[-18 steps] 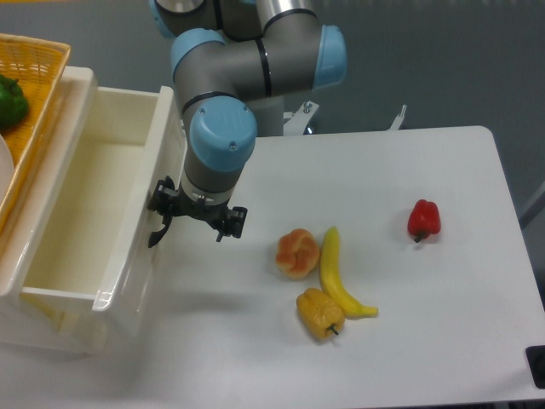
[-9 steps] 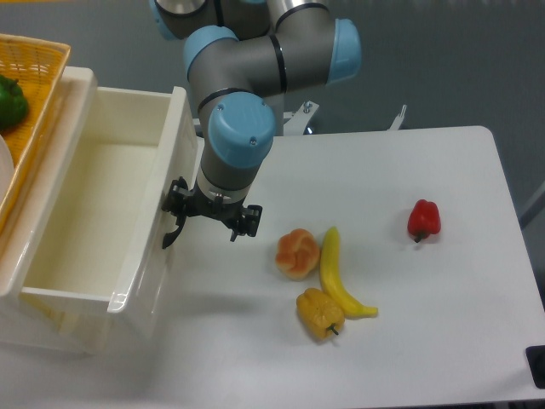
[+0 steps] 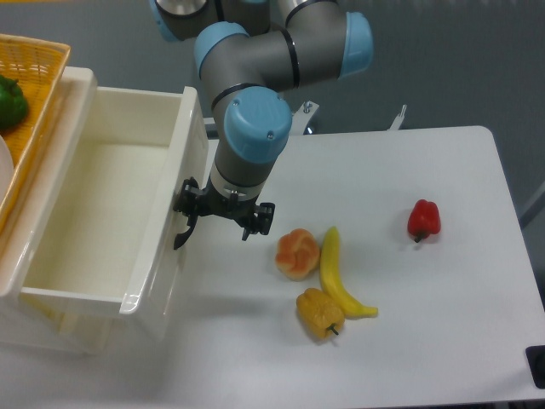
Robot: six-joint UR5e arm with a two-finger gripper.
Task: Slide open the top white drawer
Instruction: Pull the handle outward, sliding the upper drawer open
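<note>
The top white drawer [image 3: 98, 200] is a deep cream-white box at the left, pulled far out of its cabinet, and its inside shows bare. Its curved black handle [image 3: 180, 234] sticks out from the front panel [image 3: 174, 256]. My gripper [image 3: 224, 213] points down right beside that front panel with its jaws apart. Its left finger [image 3: 186, 201] sits against the handle, and its right finger [image 3: 262, 218] hangs free over the table. Nothing is between the fingers. The lower drawer is hidden under the top one.
A yellow wicker basket [image 3: 38, 102] with a green pepper [image 3: 10, 100] sits on the cabinet at far left. On the table lie an orange bun [image 3: 297, 252], a banana [image 3: 336, 273], a yellow pepper [image 3: 319, 313] and a red pepper [image 3: 423, 219].
My gripper has moved right a little, and the drawer front and handle have come with it. The drawer now stands further open.
</note>
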